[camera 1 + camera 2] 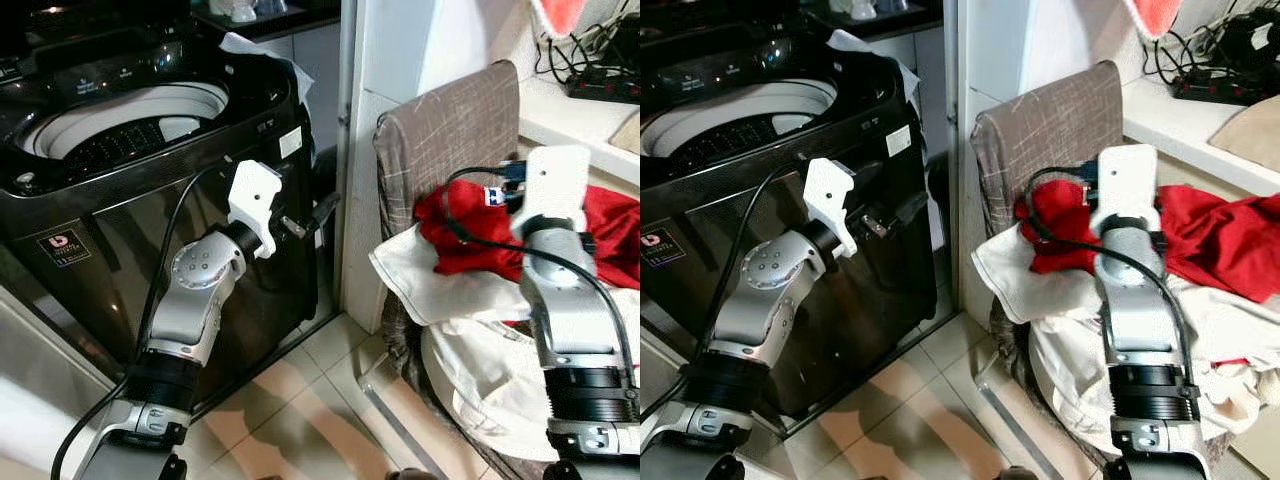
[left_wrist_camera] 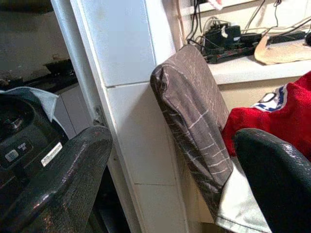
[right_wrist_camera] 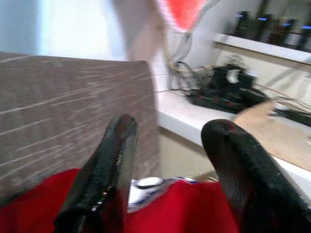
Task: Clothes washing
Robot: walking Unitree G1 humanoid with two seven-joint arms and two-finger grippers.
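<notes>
Red shirt (image 1: 470, 235), soft and light, lay bunched under the parted right gripper (image 3: 167, 179); the left gripper (image 2: 170, 189) was spread too

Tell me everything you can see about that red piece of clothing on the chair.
The red garment looks like soft, crumpled fabric, bright red with a small white-and-blue patch near its top. It lies heaped on a pile of white laundry in the brown chair, resting against the chair's back and spreading toward the robot's right. The right gripper hovers just above it with fingers open, not gripping it.
</notes>
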